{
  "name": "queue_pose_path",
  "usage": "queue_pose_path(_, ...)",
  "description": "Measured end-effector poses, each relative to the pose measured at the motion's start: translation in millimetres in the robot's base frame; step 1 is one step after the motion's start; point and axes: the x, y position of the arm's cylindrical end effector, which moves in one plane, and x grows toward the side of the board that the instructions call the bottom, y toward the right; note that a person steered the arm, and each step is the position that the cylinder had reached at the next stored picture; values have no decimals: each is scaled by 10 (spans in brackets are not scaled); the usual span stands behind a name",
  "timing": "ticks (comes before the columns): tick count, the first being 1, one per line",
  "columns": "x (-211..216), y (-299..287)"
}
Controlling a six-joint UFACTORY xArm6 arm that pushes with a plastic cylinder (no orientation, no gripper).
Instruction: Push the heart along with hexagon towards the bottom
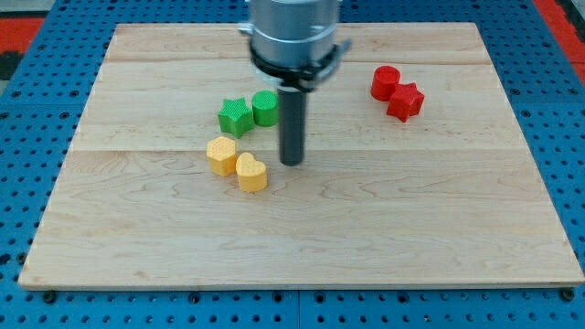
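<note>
A pale wooden board (pixel 439 238) is laid on a blue perforated table (pixel 27 164), and every place below is given from the yellow heart (pixel 251 172), which is set a little to the view's left of the board's middle. The arm's grey cylindrical housing (pixel 292 32) is seen toward the view's top of the heart. No fingers are carried; my tip (pixel 292 163) is set down just to the view's right of the heart, a narrow gap being kept. The yellow hexagon (pixel 220 154) is pressed against the heart's upper left. The green star (pixel 235 116) and green cylinder (pixel 265 108) are found above it, touching each other. The red cylinder (pixel 385 83) and red star (pixel 406 100) are placed touching each other, well off to the upper right.
</note>
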Motion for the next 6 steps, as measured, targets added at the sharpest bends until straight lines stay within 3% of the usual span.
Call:
queue_pose_path(2,-246,-920)
queue_pose_path(3,-91,-1115)
queue_pose_path(5,146,-373)
queue_pose_path(6,146,-367)
